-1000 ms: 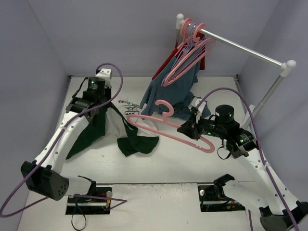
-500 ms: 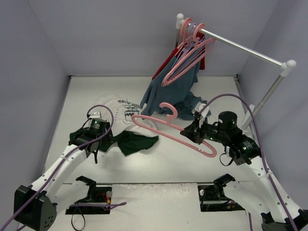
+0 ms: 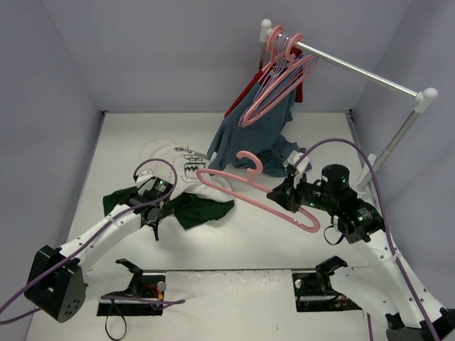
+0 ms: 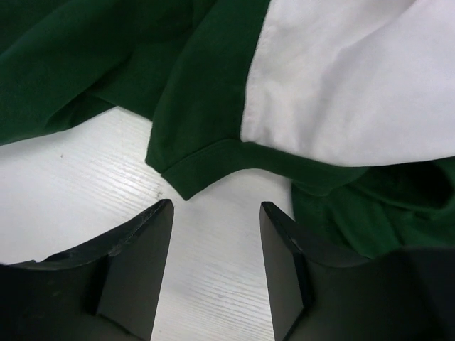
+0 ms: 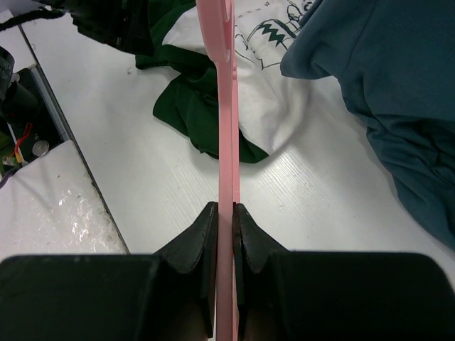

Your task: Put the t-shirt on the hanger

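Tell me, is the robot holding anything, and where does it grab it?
The right pincer is shut on the pink hanger, pinching one of its sloping arms. The left pincer is open near the t-shirt and holds nothing.

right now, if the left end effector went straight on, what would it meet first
Probably the green sleeve hem of the t-shirt, just ahead of the open left end effector, though the table may come first; depth is unclear.
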`<move>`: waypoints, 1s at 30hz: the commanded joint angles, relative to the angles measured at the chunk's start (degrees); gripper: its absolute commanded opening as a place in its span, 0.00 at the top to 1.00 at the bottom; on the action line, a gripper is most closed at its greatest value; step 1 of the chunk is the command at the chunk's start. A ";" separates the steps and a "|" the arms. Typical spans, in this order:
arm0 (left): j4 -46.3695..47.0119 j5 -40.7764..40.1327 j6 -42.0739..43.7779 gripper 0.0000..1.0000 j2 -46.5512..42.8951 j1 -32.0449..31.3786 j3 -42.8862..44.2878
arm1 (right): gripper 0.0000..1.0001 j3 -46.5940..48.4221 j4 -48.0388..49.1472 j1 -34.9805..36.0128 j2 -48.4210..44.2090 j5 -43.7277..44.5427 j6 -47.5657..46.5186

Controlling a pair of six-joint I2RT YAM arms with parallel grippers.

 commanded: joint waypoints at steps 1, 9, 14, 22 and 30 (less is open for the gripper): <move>-0.34 -4.84 0.38 0.53 -1.22 -0.41 -1.85 | 1.00 0.26 3.93 0.44 -0.61 -0.18 -0.29; 1.05 -5.99 3.64 0.53 3.72 -0.41 -3.52 | 1.00 0.06 3.93 0.50 -0.44 -0.21 -1.15; 4.14 -5.50 8.49 0.53 7.10 -0.41 -2.72 | 1.00 -0.22 3.93 0.50 -0.82 -0.27 -1.22; 4.56 -4.60 10.49 0.54 10.84 -0.37 -0.90 | 1.00 -0.91 3.93 0.50 -1.98 0.08 -1.13; 4.54 -5.28 10.65 0.62 11.97 -0.17 0.03 | 1.00 -1.24 3.86 0.50 -2.63 0.52 -1.13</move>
